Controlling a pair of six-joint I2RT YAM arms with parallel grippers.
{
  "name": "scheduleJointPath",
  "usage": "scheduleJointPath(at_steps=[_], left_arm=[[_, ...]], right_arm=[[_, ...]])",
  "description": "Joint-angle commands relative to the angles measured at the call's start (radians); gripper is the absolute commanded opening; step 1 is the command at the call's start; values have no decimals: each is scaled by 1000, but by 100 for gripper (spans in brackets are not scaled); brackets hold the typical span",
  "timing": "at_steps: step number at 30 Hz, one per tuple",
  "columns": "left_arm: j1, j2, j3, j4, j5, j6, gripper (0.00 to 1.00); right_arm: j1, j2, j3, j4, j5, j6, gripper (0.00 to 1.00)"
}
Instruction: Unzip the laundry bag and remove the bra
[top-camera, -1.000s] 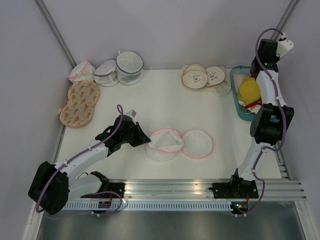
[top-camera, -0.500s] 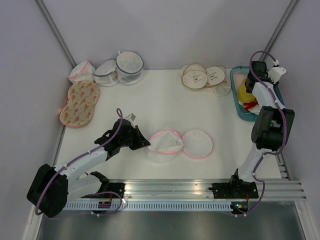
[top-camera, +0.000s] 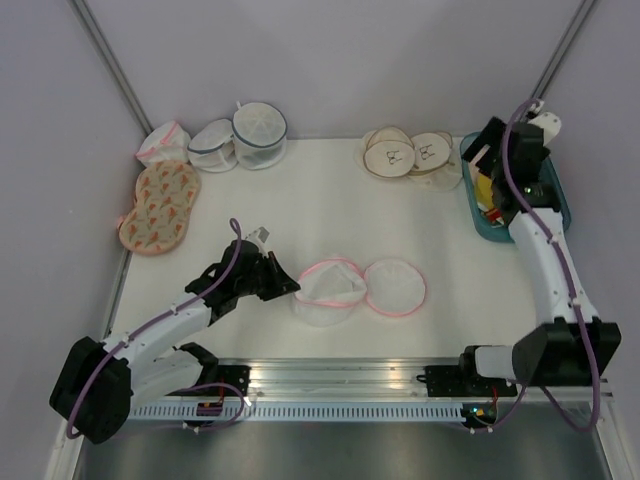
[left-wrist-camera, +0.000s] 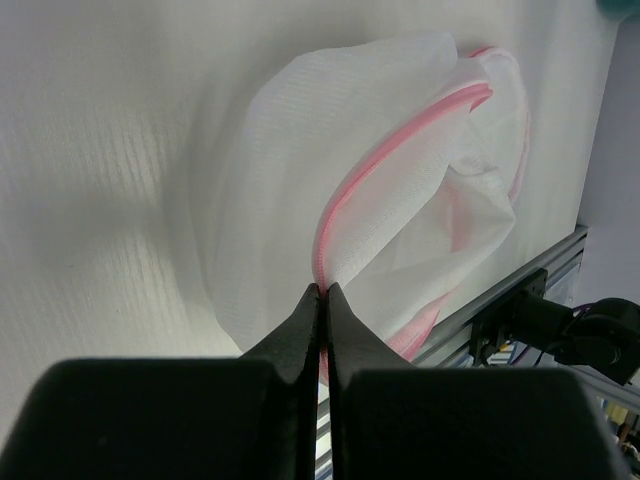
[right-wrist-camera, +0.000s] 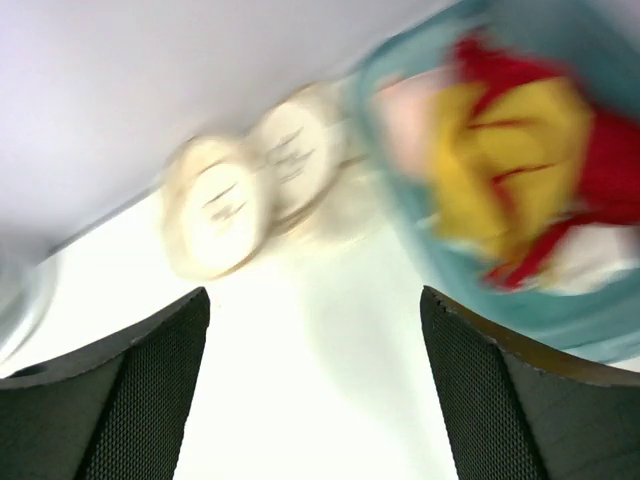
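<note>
**Top view with both wrist views.** Your left gripper (left-wrist-camera: 322, 296) is pressed shut on the pink zip edge of the laundry bag (top-camera: 330, 290); the two fingers meet with no gap, and the pink seam runs away from their tips. In the top view this gripper sits at the bag's nine o'clock, low over the table (top-camera: 300, 200).

The laundry bag lies toward six o'clock on the table, nearer your left arm than your right. It shows as two round, pink-rimmed halves joined side by side; the nine o'clock half is puffed and slack, the three o'clock half flatter. What lies inside the mesh you cannot tell.

Your right gripper (right-wrist-camera: 312, 300) is spread wide and holds nothing; it hangs at the table's two o'clock corner, above the teal tray (top-camera: 474, 208). Its wrist view is blurred.

The tray holds yellow and red cloth (right-wrist-camera: 500, 170); a cluster of round beige pads (top-camera: 405, 153) lies just beside the tray, at its ten o'clock.

At the table's ten o'clock corner stand two white mesh bags with grey-blue rims (top-camera: 240, 135); a small white pouch with pink edging (top-camera: 160, 143) lies at their nine o'clock, and an orange patterned piece (top-camera: 158, 205) at the pouch's six o'clock.
</note>
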Motion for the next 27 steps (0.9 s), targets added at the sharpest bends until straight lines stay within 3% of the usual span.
scheduleJointPath(at_steps=[1, 5, 8, 12, 15, 20, 27], left_arm=[[4, -32, -6, 38, -10, -21, 2], [4, -78, -33, 58, -37, -36, 2], [4, -110, -61, 66, -68, -55, 2], [4, -187, -96, 52, -106, -81, 2], [4, -250, -121, 31, -143, -107, 2], [4, -336, -142, -14, -188, -130, 2], [4, -359, -155, -40, -197, -133, 2]], right_arm=[[140, -139, -178, 47, -224, 39, 89], [229, -298, -477, 100, -304, 169, 82], [347, -430, -596, 69, -194, 246, 79], [484, -509, -635, -146, -5, 358, 80], [538, -498, -682, -205, 20, 449, 80], [624, -467, -827, -144, 8, 567, 80], [662, -454, -972, 75, -81, 648, 75]])
